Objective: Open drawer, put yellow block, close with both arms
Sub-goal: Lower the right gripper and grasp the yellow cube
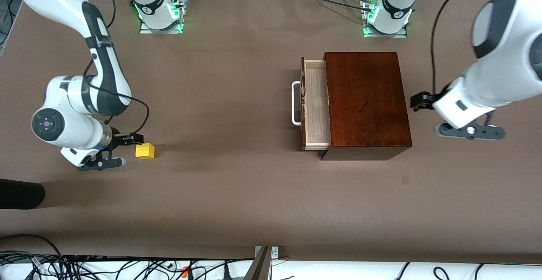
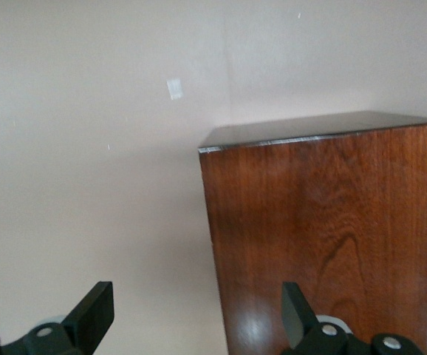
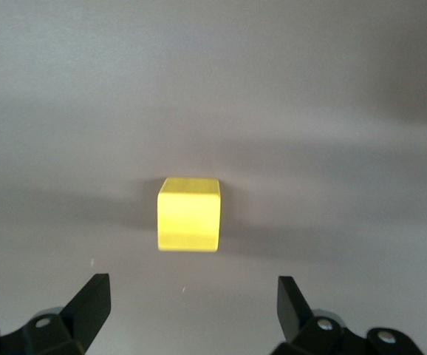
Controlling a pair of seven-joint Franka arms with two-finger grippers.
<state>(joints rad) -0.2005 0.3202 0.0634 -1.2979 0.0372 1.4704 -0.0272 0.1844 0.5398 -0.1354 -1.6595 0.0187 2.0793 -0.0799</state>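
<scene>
The dark wooden box [image 1: 366, 102] stands toward the left arm's end of the table. Its drawer [image 1: 316, 106] is partly pulled out, showing the pale tray and the white handle [image 1: 295, 103]. The tray looks empty. The yellow block [image 1: 145, 151] lies on the table toward the right arm's end. My right gripper [image 1: 132, 141] is still above the block, open and empty; in the right wrist view the block [image 3: 189, 214] lies just ahead of the gripper [image 3: 195, 307], apart from it. My left gripper [image 1: 417, 101] is open and empty beside the box's closed end, also seen in the left wrist view [image 2: 199, 318] with the box [image 2: 324, 222].
A black rounded object [image 1: 19, 193] lies at the table's edge at the right arm's end. A small mark [image 1: 405, 179] is on the brown table cover nearer the front camera than the box. Cables [image 1: 127, 267] run along the front edge.
</scene>
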